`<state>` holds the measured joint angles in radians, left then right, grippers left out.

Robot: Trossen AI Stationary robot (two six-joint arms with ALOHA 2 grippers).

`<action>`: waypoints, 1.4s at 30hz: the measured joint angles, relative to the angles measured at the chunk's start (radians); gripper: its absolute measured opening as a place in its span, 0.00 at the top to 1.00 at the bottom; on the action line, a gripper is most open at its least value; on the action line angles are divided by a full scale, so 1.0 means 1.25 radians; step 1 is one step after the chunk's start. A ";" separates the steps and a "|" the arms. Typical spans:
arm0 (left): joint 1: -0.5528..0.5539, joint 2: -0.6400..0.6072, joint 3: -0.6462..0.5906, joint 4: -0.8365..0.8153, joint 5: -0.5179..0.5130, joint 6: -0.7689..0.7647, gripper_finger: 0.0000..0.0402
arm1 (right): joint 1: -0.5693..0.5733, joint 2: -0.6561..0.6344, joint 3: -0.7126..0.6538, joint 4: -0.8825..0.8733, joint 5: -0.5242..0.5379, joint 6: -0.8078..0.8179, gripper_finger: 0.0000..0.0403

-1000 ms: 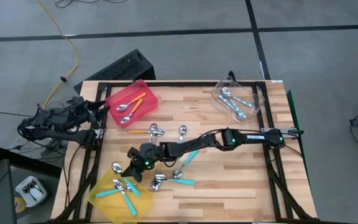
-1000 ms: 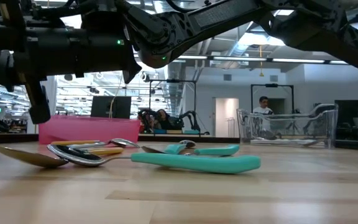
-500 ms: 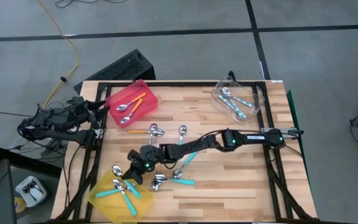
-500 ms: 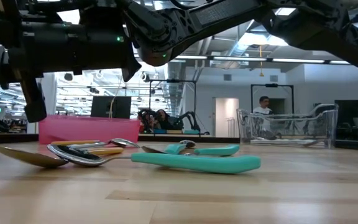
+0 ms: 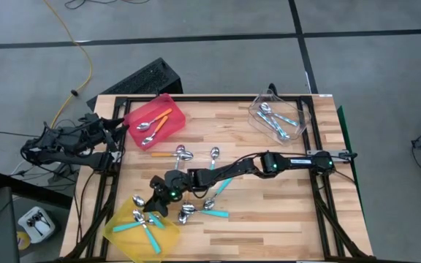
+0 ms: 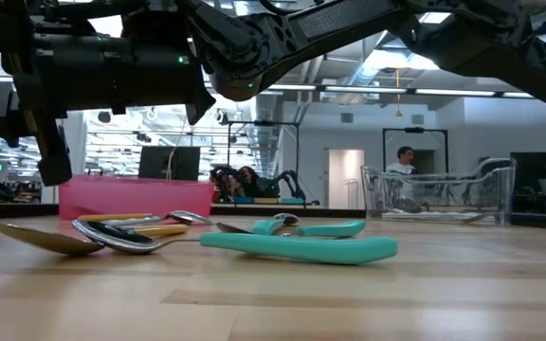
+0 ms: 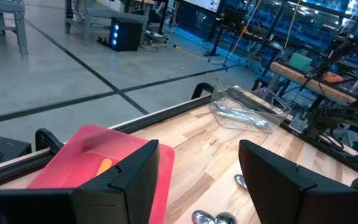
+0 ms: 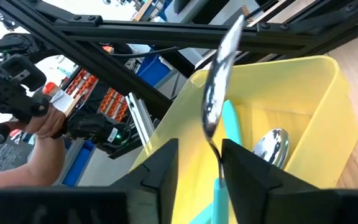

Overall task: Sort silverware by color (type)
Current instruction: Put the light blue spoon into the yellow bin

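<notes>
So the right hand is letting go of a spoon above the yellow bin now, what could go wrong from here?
1. The right hand is letting go of the teal-handled spoon, with the bowl sticking up; it might tip or slip on release.
2. The spoon hangs near the rim of the yellow bin, so it could fall outside.
3. Loose spoons lie under the right arm; a low retreat might scatter them.
</notes>
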<state>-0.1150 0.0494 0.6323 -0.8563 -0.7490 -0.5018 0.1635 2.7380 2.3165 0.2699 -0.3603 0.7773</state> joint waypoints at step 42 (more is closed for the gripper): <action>0.000 0.000 0.000 0.000 0.000 0.000 0.49 | -0.066 -0.229 0.032 -0.633 0.244 -0.462 0.51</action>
<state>-0.1150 0.0494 0.6323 -0.8566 -0.7490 -0.5022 0.0809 2.4523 2.3562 -0.5215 -0.0554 0.2000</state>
